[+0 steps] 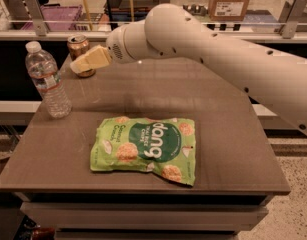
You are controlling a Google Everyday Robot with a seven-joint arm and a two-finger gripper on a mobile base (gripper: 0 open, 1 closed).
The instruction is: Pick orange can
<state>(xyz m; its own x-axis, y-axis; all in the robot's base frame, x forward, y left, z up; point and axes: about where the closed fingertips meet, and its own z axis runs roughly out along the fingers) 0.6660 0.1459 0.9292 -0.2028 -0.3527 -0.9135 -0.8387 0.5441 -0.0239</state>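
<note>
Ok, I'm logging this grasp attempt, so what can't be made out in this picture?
Camera view only:
- orange can: lower body mostly hidden behind the gripper, which sits in front of it; whether they touch cannot be told.
- water bottle: label print too small to read.
- arm: cut off by the right edge.

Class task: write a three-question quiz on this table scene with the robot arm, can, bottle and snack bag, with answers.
1. True or false: the water bottle stands upright on the table.
2. The gripper is closest to: A the water bottle, B the orange can, C the table's front edge.
3. Which item lies flat nearest the front edge?
Key: 1 true. 2 B; the gripper is just in front of the can, far left. 3 the green snack bag.
</note>
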